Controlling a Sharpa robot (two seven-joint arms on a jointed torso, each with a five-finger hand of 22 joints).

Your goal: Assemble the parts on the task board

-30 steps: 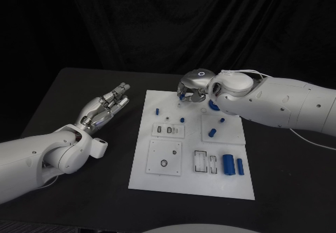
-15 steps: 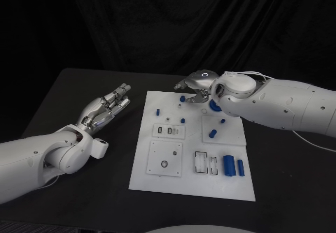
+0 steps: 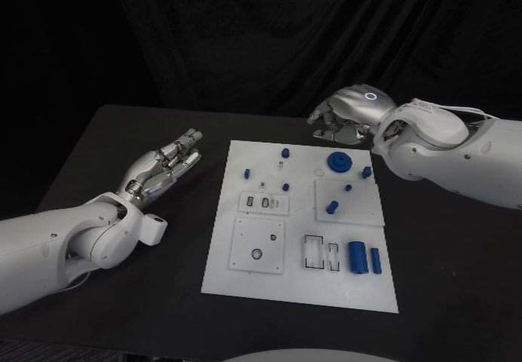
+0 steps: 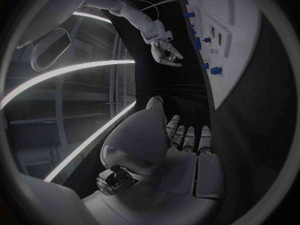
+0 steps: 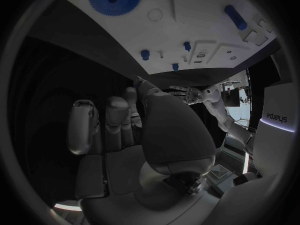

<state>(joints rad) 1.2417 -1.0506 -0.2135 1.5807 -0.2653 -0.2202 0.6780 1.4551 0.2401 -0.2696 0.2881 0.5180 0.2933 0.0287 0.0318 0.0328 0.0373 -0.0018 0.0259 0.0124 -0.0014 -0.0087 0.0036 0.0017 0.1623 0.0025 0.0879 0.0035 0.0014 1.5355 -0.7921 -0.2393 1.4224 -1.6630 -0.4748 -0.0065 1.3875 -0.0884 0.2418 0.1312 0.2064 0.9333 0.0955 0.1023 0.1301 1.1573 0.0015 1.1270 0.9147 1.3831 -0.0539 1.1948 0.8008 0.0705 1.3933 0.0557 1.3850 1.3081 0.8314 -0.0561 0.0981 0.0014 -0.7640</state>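
Task board [image 3: 248,271] mid-table, white. Blue gear [image 3: 339,161] seated at its far end; small pegs [image 3: 285,153] stand near it; two blue cylinders [image 3: 356,256] lie loose at the near end, likely left to fit. Right hand [image 3: 346,117] off the far edge, fingers curled, empty. Left hand [image 3: 163,166] beside the board, fingers straight, slightly apart. Black table [image 3: 120,143], dark curtain behind

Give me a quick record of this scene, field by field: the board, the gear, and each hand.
board: white task board in the middle of the black table
gear: blue gear lies on the board's far end
left hand: left hand open, beside the board, holding nothing
right hand: right hand past the board's far edge, holding nothing
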